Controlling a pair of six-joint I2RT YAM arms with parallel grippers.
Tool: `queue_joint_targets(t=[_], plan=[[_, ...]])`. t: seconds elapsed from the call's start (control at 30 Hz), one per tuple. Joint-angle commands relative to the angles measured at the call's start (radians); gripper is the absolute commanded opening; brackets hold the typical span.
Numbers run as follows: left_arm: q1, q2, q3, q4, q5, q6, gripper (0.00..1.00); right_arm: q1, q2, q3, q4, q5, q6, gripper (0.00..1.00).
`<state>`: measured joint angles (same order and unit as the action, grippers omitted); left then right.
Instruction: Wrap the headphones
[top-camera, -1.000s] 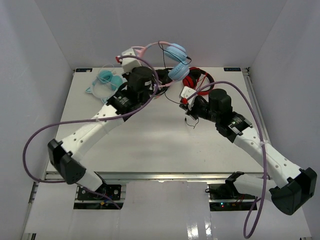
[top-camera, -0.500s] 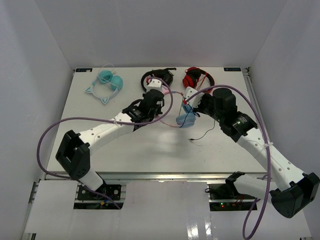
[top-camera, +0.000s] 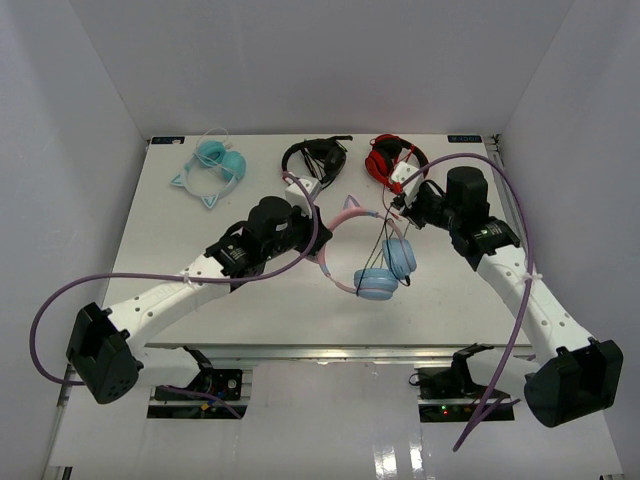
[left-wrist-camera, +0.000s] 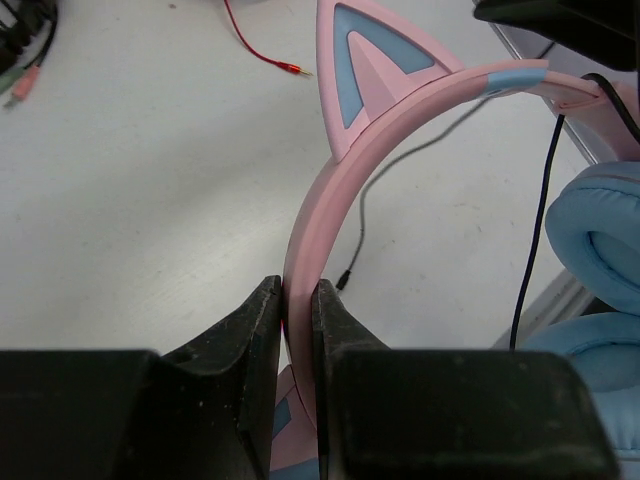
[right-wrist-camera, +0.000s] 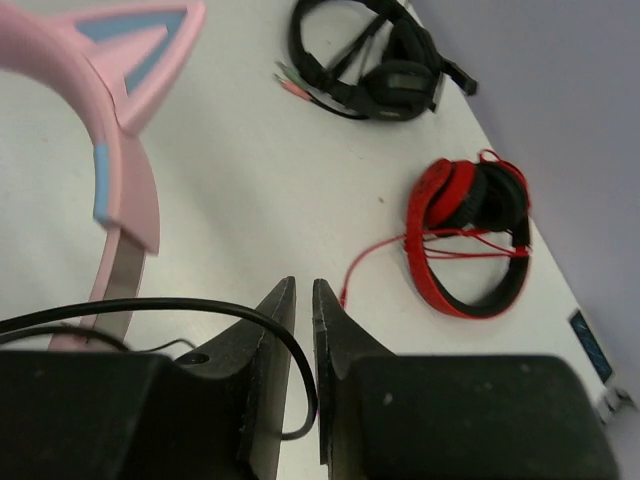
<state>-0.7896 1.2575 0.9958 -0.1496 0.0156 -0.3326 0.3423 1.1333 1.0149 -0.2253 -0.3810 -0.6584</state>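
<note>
The headphones have a pink cat-ear headband (top-camera: 340, 225) and light blue ear cups (top-camera: 385, 270), which hang over the table's middle. My left gripper (top-camera: 312, 240) is shut on the headband (left-wrist-camera: 400, 130), pinching the band between both jaws (left-wrist-camera: 297, 290). The ear cups (left-wrist-camera: 600, 250) hang at the right of the left wrist view. My right gripper (top-camera: 393, 208) is just right of the headband; its jaws (right-wrist-camera: 303, 290) are slightly open around the thin black cable (right-wrist-camera: 150, 312), which loops over one finger into the gap. The cable (top-camera: 375, 240) runs down to the cups.
An all-teal cat-ear pair (top-camera: 212, 170) lies at the back left. A black headset (top-camera: 315, 155) lies at the back middle and shows in the right wrist view (right-wrist-camera: 375, 70). A red pair (top-camera: 393, 157) with a red cable (right-wrist-camera: 470, 240) lies just behind my right gripper.
The headphones came down from high at the back to low over the table's middle. My left arm drew back toward me with the headband; my right gripper shifted right, with the cable over one finger.
</note>
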Motion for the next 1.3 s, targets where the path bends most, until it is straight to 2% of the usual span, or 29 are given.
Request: queue_joint_targets(t=[0.0, 0.23, 0.33, 0.37, 0.5, 0.6, 0.63, 0.77, 0.87, 0.97, 1.1, 1.17, 1.27], plan=[[-0.007, -0.07, -0.017, 0.022, 0.154, -0.003, 0.0, -0.052, 0.024, 0.013, 0.07, -0.262, 0.135, 0.2], [-0.005, -0.11, 0.056, -0.023, 0.095, -0.043, 0.0, -0.08, 0.016, -0.088, 0.141, -0.533, 0.298, 0.2], [-0.007, -0.122, 0.1, -0.05, 0.08, -0.06, 0.0, -0.086, 0.008, -0.144, 0.217, -0.621, 0.404, 0.23], [-0.005, -0.125, 0.113, -0.056, 0.081, -0.066, 0.0, -0.088, 0.008, -0.179, 0.296, -0.657, 0.434, 0.26], [-0.005, -0.126, 0.195, -0.094, 0.083, -0.092, 0.0, -0.095, 0.031, -0.222, 0.442, -0.736, 0.597, 0.3], [-0.005, -0.109, 0.269, -0.126, 0.078, -0.106, 0.0, -0.095, 0.077, -0.236, 0.625, -0.802, 0.748, 0.36], [-0.005, -0.108, 0.271, -0.127, 0.078, -0.111, 0.0, -0.095, 0.078, -0.236, 0.628, -0.814, 0.804, 0.38], [-0.005, -0.07, 0.386, -0.143, 0.058, -0.136, 0.0, -0.089, 0.2, -0.212, 0.997, -0.844, 1.096, 0.51], [-0.006, -0.052, 0.443, -0.143, 0.018, -0.157, 0.0, -0.088, 0.293, -0.212, 1.251, -0.835, 1.303, 0.53], [-0.007, -0.043, 0.493, -0.136, -0.071, -0.179, 0.0, -0.088, 0.367, -0.229, 1.378, -0.825, 1.4, 0.53], [-0.006, -0.048, 0.507, -0.1, -0.164, -0.214, 0.0, -0.084, 0.4, -0.27, 1.402, -0.794, 1.387, 0.51], [-0.005, -0.05, 0.502, -0.08, -0.197, -0.234, 0.0, -0.078, 0.408, -0.286, 1.396, -0.783, 1.367, 0.44], [-0.007, -0.055, 0.493, -0.073, -0.265, -0.248, 0.0, -0.073, 0.402, -0.3, 1.362, -0.77, 1.327, 0.22]])
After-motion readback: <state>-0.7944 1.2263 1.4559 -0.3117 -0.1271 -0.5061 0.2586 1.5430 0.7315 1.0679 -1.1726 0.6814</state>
